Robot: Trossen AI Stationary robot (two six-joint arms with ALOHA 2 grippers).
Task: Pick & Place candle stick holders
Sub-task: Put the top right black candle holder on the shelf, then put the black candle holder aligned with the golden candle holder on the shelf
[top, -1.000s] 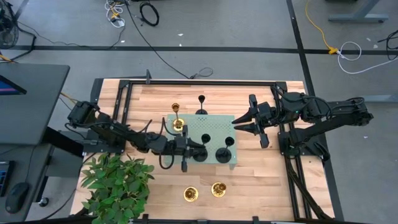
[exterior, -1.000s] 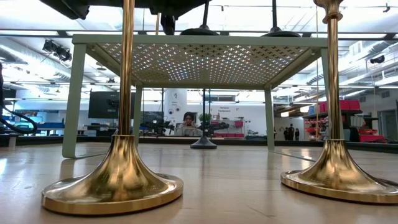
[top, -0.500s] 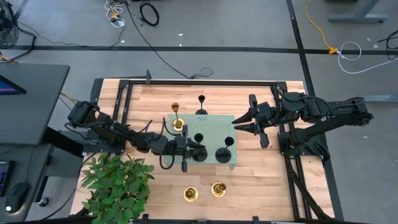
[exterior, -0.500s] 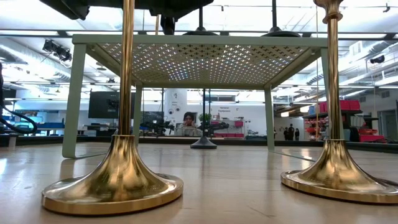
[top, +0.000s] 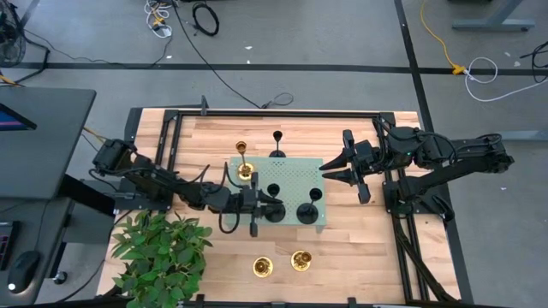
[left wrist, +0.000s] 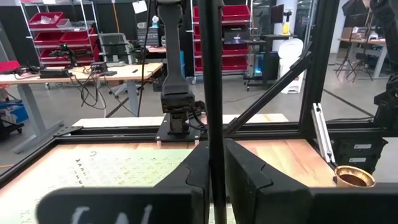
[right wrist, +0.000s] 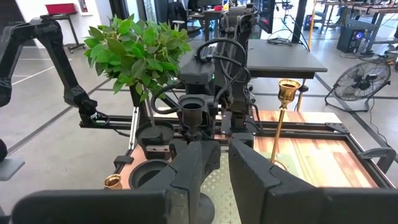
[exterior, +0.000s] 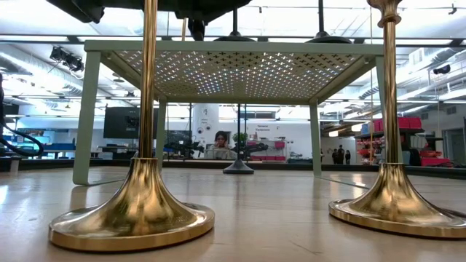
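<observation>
A pale green perforated tray [top: 295, 175] stands on legs mid-table. My left gripper [top: 276, 206] reaches level over its near left part, shut on a black candle stick holder [top: 276, 214]. A second black holder [top: 306, 212] stands on its base on the tray. A third [top: 278, 150] stands on the table behind the tray. One gold holder [top: 244, 168] stands at the tray's far left corner, and two gold ones [top: 262, 267] [top: 300, 259] stand near the front edge. My right gripper [top: 327, 169] hovers open over the tray's right end, with nothing between its fingers. My left gripper pinches the black holder's thin stem [left wrist: 214, 106] between its two fingers, below the cup [right wrist: 191, 107]. The fingers come level from the table's left and lie across the stem. The holder stands upright, and its base [exterior: 237, 34] appears to rest on the tray top.
A potted plant [top: 163, 252] fills the near left corner. Black frame rails [top: 282, 113] run along the table's far and side edges. The tray top sits raised on four legs [exterior: 86, 116]. A person [exterior: 220, 142] sits far off in the room behind.
</observation>
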